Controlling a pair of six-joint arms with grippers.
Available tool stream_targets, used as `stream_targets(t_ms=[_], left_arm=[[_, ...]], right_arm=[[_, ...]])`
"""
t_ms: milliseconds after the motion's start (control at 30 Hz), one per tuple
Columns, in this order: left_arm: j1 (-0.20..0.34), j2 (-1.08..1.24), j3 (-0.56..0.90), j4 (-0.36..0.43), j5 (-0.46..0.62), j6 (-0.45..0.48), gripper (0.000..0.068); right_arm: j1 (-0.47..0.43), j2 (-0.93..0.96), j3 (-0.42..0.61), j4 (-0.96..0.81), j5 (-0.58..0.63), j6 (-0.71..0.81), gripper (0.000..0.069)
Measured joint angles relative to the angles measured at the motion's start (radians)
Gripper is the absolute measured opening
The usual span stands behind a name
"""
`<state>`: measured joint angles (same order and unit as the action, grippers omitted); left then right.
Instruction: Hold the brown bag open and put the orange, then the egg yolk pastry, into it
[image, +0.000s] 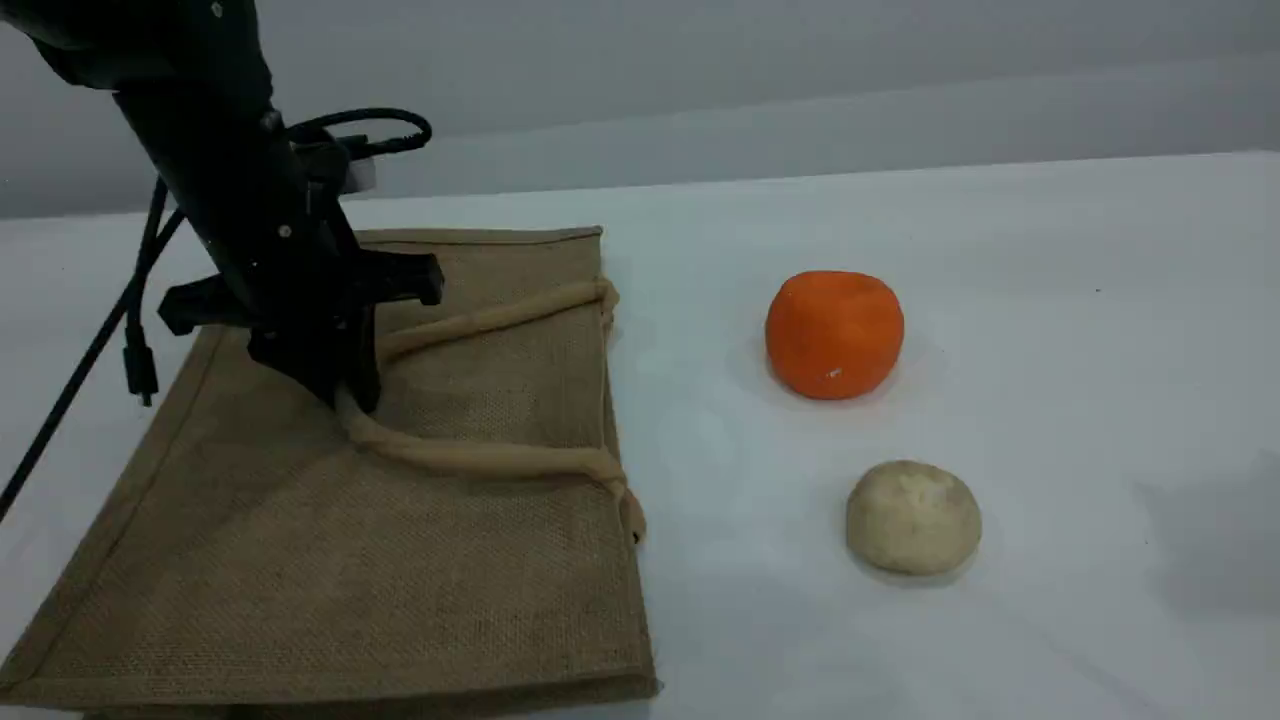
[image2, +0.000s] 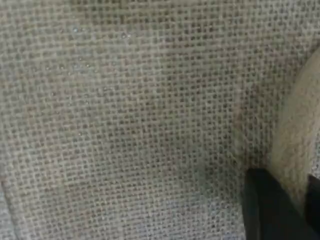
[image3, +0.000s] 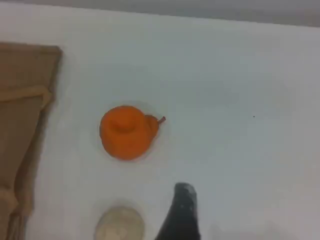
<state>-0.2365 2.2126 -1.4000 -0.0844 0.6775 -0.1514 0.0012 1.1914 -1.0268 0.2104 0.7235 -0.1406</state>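
Surface: we see a plain white table (image: 1000, 250) with a pale grey wall (image: 800, 80) behind it.
Bag: the brown woven bag (image: 300, 560) lies flat on the left part of the table, its mouth edge facing the fruit.
Handle: a lighter rope handle (image: 480, 458) lies folded back over the upper face of the bag, and its bend points away from the mouth.
Left gripper: the left gripper (image: 350, 395) comes down onto that bend. In its wrist view we see the rope pinched between two dark fingertips (image2: 270, 210), the jaws pressed together on it just above the weave.
Cable: a black cable (image: 70, 390) hangs from the left arm beside the bag.
Orange: the orange (image: 834, 335) sits on the bare table to the right of the bag, well apart from it.
Pastry: the pale round pastry (image: 912, 517) sits near the orange, closer to the camera and not touching it.
Right gripper: we see the right gripper (image3: 181, 215) only in its own wrist view, as one dark fingertip above the table just beside the pastry. Its jaws stand wide, and we see nothing held in them.
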Motion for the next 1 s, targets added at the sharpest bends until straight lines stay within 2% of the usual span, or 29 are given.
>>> stream_targets(t_ms=[233, 533, 633, 733, 867, 1000], left_arm=[[0.004, -0.049, -0.053, 0.004, 0.069, 0.131, 0.0101], [0.004, -0.084, -0.302, 0.005, 0.356, 0.338, 0.0099], [0.004, -0.084, -0.403, 0.003, 0.471, 0.405, 0.0099], [0.004, -0.084, -0.493, -0.003, 0.54, 0.458, 0.0099], [0.004, -0.084, -0.589, -0.015, 0.549, 0.521, 0.0099], [0.004, -0.084, -0.651, -0.09, 0.549, 0.621, 0.0099]], right_arm=[[0.0, 0.0, 0.0, 0.0, 0.0, 0.0, 0.0584], [0.0, 0.047, 0.0, 0.023, -0.001, -0.003, 0.0584], [0.0, 0.082, 0.0, 0.065, -0.013, -0.037, 0.0584], [0.0, 0.123, 0.0, 0.114, -0.026, -0.089, 0.0584], [0.0, 0.179, 0.0, 0.19, -0.031, -0.172, 0.0584], [0.0, 0.238, 0.0, 0.271, -0.031, -0.261, 0.0584]])
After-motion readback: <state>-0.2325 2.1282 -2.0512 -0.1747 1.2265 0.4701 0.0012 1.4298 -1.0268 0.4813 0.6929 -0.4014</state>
